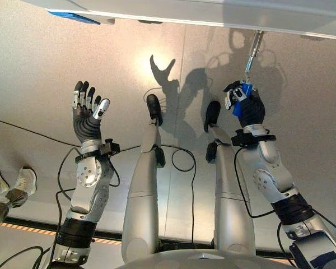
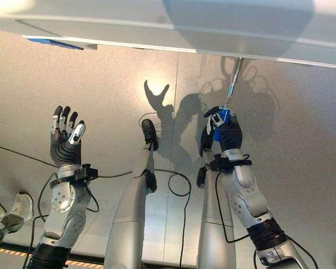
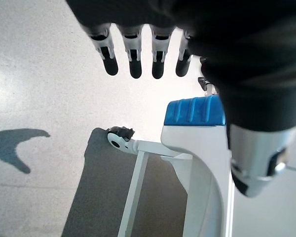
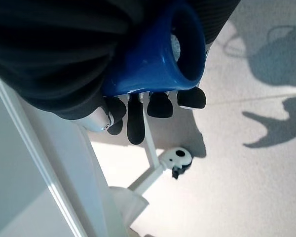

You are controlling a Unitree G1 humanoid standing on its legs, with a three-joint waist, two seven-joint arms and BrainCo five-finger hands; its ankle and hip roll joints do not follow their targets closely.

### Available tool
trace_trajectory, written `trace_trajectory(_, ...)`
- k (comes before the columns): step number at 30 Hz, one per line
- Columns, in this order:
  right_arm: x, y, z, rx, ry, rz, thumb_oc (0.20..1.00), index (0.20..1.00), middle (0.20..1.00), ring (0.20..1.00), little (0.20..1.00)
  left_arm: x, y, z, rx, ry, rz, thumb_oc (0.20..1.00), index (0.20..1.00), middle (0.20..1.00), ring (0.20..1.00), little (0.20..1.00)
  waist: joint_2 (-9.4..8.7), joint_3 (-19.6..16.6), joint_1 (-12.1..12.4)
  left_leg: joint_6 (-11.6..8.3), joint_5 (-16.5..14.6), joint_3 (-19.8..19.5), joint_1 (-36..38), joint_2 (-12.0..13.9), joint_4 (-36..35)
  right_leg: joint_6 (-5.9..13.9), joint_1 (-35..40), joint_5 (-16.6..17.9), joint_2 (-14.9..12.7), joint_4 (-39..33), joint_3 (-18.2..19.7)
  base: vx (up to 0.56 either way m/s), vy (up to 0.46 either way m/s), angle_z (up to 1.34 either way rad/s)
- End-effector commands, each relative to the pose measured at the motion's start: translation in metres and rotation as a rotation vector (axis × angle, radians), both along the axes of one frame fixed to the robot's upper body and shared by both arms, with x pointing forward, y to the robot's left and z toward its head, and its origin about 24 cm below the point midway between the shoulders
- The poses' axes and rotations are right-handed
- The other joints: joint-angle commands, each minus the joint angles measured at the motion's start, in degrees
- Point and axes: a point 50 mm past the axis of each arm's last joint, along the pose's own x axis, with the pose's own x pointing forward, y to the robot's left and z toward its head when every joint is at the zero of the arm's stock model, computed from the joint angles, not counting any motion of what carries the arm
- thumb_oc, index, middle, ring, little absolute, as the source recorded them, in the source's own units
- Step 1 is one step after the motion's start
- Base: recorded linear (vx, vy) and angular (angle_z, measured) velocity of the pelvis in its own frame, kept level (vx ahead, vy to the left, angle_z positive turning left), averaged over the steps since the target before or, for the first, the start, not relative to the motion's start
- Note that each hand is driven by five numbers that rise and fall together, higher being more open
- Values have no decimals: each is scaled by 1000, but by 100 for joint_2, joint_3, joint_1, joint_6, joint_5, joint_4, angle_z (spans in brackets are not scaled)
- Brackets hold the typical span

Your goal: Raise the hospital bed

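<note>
The hospital bed runs as a smooth white edge across the far side of the scene, and from its underside a thin metal crank rod slopes down to a blue plastic handle. The right hand is raised to that handle, its dark-tipped fingers curled round the glossy, hollow-ended blue grip, its wrist turned up towards the bed edge. In the right wrist view a white frame bar ends in a small caster on the pale speckled floor. The left hand is held up well apart to the left, palm facing inward, fingers straight and spread with the thumb out, holding nothing. Past its fingertips the left wrist view shows a white bed post with a ribbed blue cap and another caster. A person's shoes stand at the left edge of the floor.
</note>
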Motion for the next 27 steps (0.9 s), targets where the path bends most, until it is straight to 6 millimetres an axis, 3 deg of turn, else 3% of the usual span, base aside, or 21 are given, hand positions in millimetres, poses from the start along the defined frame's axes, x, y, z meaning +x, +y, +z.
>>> trace_trajectory(1, -24, -59, 81, 256, -465, -339, 200, 200, 200, 200, 200, -16, 15, 15, 38, -108, 60, 1000, 1000, 1000, 1000, 1000, -122, -101, -122, -90, -921, -344, 104, -259, 661, 494, 476, 754, 70, -1177, -82, 0, 0, 0)
trace_trajectory(3, -24, -64, 80, 255, -458, -375, 200, 200, 200, 200, 200, -17, 16, 15, 38, -112, 63, 1000, 1000, 1000, 1000, 1000, -131, -101, -129, -91, -927, -347, 114, -259, 658, 493, 492, 753, 71, -1188, -78, 0, 0, 0)
trace_trajectory(6, -22, -89, 77, 314, -441, -528, 200, 200, 200, 200, 200, -17, 17, 18, 28, -130, 65, 1000, 1000, 1000, 1000, 1000, -147, -101, -151, -96, -945, -352, 145, -262, 658, 496, 533, 738, 85, -1196, -73, 0, -11, 0)
trace_trajectory(12, -12, -109, 70, 322, -366, -667, 200, 200, 200, 200, 200, -15, 18, 18, 19, -131, 58, 1000, 1000, 1000, 1000, 1000, -127, -101, -125, -97, -954, -361, 164, -261, 655, 494, 530, 723, 97, -1185, -47, 0, 0, 0)
trace_trajectory(23, 30, -161, 39, 128, 11, -916, 200, 200, 200, 200, 200, -14, 15, 12, 32, -108, 4, 1000, 1000, 1000, 1000, 1000, -22, -101, 34, -100, -926, -379, 139, -266, 625, 471, 490, 732, 99, -1197, -64, 0, 0, 0)
trace_trajectory(27, 41, -171, 37, 53, 100, -950, 200, 200, 200, 200, 200, -13, 10, 11, 41, -102, -24, 1000, 1000, 1000, 1000, 1000, 19, -101, 87, -102, -914, -381, 122, -271, 611, 468, 463, 744, 109, -1204, -75, 0, 0, 0)
